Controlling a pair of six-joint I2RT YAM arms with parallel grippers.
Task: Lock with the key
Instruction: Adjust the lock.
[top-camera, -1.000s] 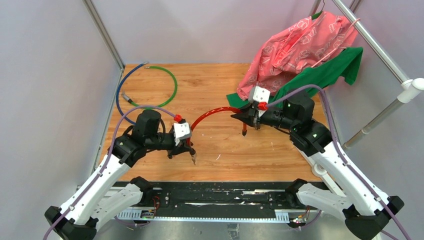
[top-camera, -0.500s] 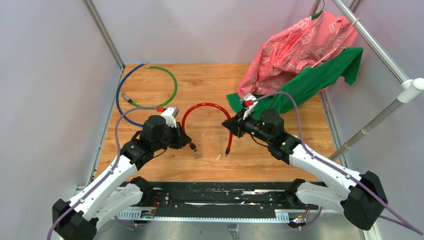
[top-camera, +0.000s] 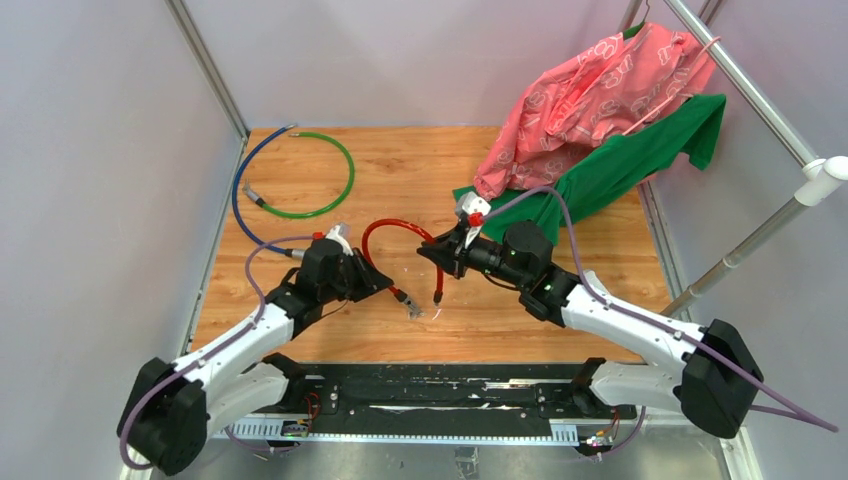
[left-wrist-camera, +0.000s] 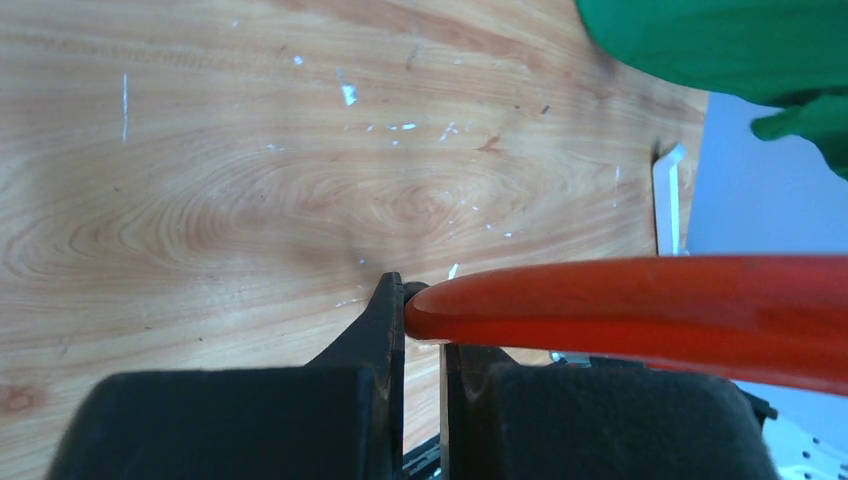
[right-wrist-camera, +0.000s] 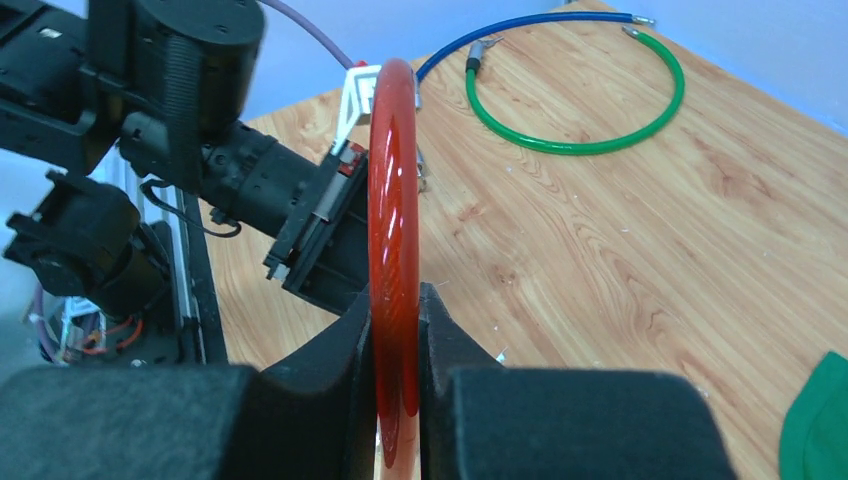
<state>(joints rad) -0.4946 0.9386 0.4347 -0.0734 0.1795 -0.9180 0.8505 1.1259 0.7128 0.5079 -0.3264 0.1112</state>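
My left fingers (left-wrist-camera: 385, 330) pinch one end of the red cable (right-wrist-camera: 392, 200). My right fingers (right-wrist-camera: 440, 330) clamp its loop, raised above the worktop (top-camera: 430, 160).

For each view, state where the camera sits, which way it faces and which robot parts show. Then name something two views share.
Top external: above and behind the arm bases, looking down at the wooden table; left arm and right arm show.
Left wrist: on the left arm, facing over the table toward the green cloth; the left fingers show.
Right wrist: on the right arm, facing the left arm and the green cable; the right fingers show.
Shared: both wrist views show the red cable at their fingers.
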